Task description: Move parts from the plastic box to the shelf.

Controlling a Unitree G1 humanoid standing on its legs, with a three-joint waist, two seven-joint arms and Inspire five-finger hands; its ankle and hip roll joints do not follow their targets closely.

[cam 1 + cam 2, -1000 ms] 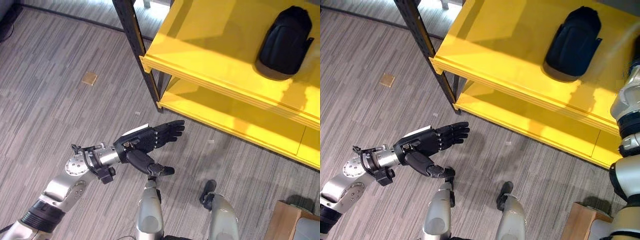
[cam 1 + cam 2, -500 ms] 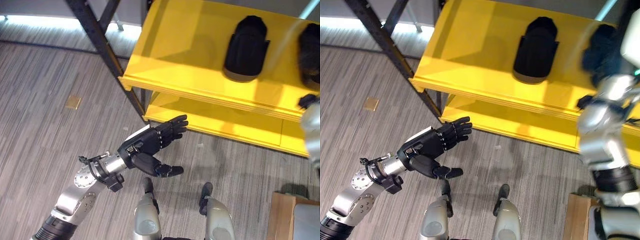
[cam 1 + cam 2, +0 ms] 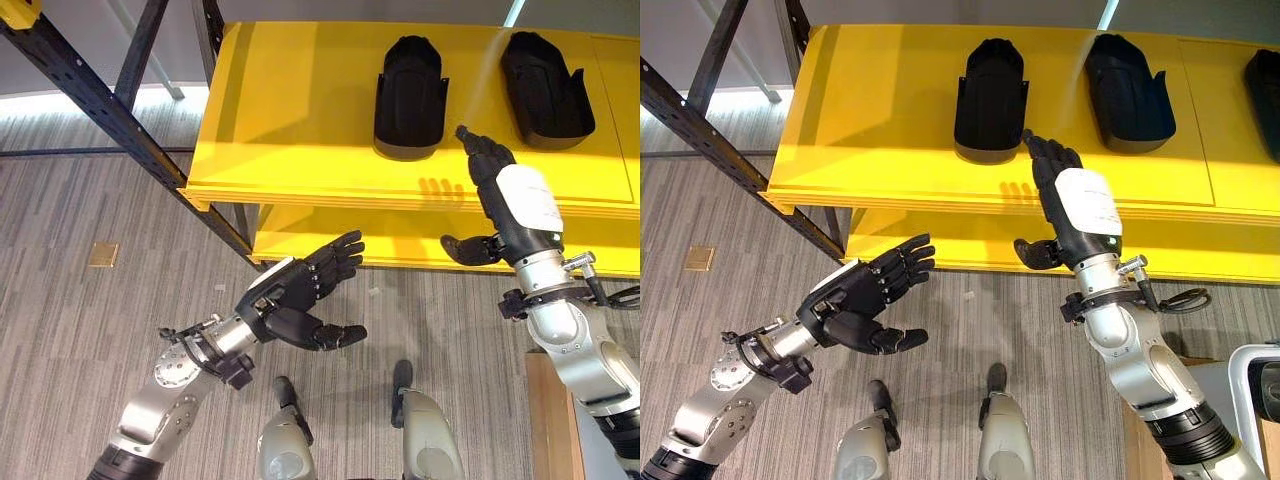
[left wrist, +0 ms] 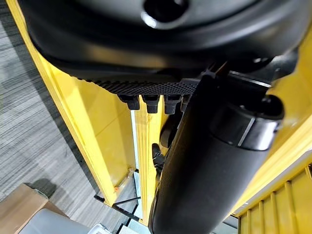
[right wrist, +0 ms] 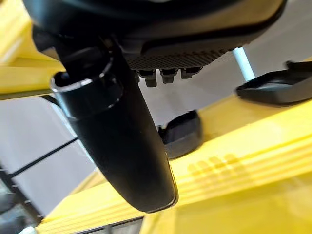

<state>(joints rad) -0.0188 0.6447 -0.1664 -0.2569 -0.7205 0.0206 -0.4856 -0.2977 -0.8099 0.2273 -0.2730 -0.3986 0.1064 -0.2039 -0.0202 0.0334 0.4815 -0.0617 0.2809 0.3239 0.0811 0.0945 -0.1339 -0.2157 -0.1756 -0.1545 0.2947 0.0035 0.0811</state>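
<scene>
Yellow shelf [image 3: 300, 110] on a dark metal frame [image 3: 110, 110], two levels showing, above a grey wood-grain floor [image 3: 80, 330].

Upper level: two black moulded parts lie flat side by side in the left eye view — one part [image 3: 410, 95] near the middle, a second part [image 3: 545, 88] to its right, apart from each other. The right eye view shows the edge of a third black part [image 3: 1265, 85] further right.

Right hand [image 3: 1072, 205] raised in front of the upper level's front edge, fingers straight and spread, fingertips [image 3: 1040, 150] just beside the near end of the middle part; whether they touch it cannot be told. Thumb sticks out to the side, over the lower level. It holds nothing.

Left hand [image 3: 295, 290] hangs over the floor in front of the lower level, below and left of the shelf's front edge — fingers extended and slightly fanned, thumb held apart beneath them, empty.

Small tan square [image 3: 102, 254] on the floor at left. A brown box corner [image 3: 550, 430] at lower right.
</scene>
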